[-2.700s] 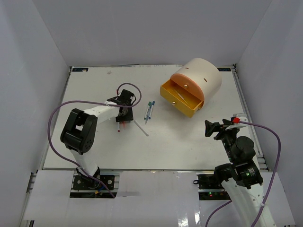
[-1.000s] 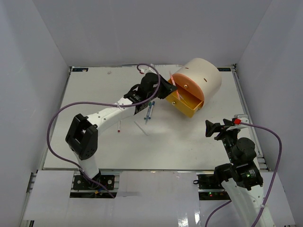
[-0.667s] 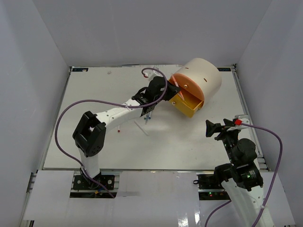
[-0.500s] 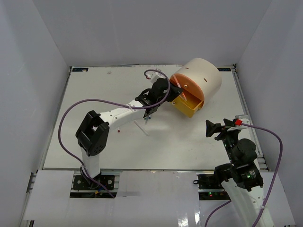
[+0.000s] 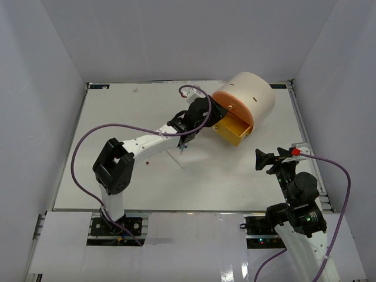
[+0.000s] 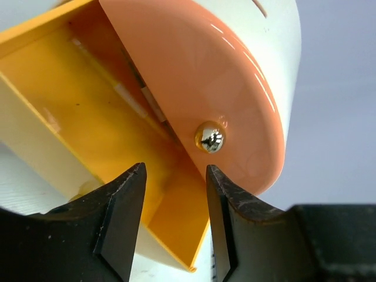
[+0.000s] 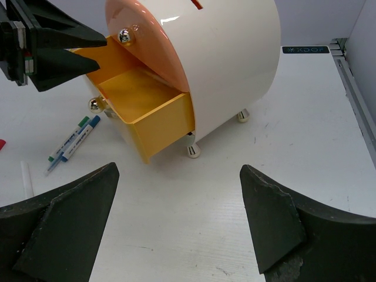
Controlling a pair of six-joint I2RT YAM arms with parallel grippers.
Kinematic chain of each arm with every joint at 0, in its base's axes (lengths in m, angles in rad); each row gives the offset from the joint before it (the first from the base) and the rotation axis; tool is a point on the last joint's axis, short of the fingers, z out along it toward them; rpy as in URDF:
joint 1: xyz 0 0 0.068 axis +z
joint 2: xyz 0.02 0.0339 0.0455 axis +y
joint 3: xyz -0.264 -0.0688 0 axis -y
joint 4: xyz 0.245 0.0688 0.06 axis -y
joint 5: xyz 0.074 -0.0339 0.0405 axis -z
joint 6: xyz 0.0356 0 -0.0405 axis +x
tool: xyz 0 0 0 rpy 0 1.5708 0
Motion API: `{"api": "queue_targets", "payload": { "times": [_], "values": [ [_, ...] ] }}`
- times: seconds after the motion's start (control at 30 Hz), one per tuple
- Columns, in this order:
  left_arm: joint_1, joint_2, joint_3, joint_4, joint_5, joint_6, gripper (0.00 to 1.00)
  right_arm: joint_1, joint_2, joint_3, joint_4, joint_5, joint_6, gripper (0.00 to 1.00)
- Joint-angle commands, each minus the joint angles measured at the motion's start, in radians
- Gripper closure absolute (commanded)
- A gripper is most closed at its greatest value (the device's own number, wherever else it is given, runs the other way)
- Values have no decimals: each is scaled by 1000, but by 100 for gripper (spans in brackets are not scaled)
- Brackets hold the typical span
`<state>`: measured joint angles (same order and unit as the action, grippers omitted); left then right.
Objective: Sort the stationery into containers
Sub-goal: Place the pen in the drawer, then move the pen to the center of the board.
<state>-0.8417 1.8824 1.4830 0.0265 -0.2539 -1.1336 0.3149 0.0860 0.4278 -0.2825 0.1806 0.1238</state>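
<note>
The containers are drawers in a cream cylindrical organiser point(image 5: 257, 94). Its yellow drawer point(image 5: 236, 131) point(image 7: 147, 108) point(image 6: 76, 111) is pulled out under the orange-pink front point(image 6: 194, 76). My left gripper point(image 5: 212, 111) point(image 6: 174, 173) hovers over the drawer's left end, open, with nothing between its fingers. On the table lie stationery pieces: a green and a blue pen point(image 7: 73, 138), a white stick point(image 5: 175, 158) and a small red piece point(image 5: 148, 161). My right gripper point(image 5: 267, 158) point(image 7: 179, 173) hangs open and empty near the right front, facing the organiser.
The left forearm and its purple cable point(image 5: 117, 126) stretch across the table's middle, over the pens. The organiser stands on small feet point(image 7: 192, 151) at the back right. White walls close in three sides.
The left arm has swung from the red piece on the table up to the yellow drawer. Its jaws, shut a second ago, have parted. The right arm has not moved.
</note>
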Motion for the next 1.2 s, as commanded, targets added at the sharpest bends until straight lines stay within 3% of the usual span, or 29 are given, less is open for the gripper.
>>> {"api": "queue_targets", "payload": {
  "times": [0.0, 0.2, 0.4, 0.7, 1.17],
  "values": [
    [-5, -135, -16, -52, -44, 107, 44, 6, -5, -4, 49, 0, -3, 10],
    [-3, -276, -23, -289, -150, 386, 43, 6, -6, -7, 51, -10, -4, 10],
    [7, -350, -127, -444, -228, 598, 46, 4, -2, -4, 52, 0, -1, 9],
    [95, -270, -262, -389, -78, 669, 65, 6, 27, -3, 46, -6, 2, 9],
    [184, -28, -173, -324, 36, 724, 71, 4, 52, -4, 48, -23, -6, 9]
  ]
}}
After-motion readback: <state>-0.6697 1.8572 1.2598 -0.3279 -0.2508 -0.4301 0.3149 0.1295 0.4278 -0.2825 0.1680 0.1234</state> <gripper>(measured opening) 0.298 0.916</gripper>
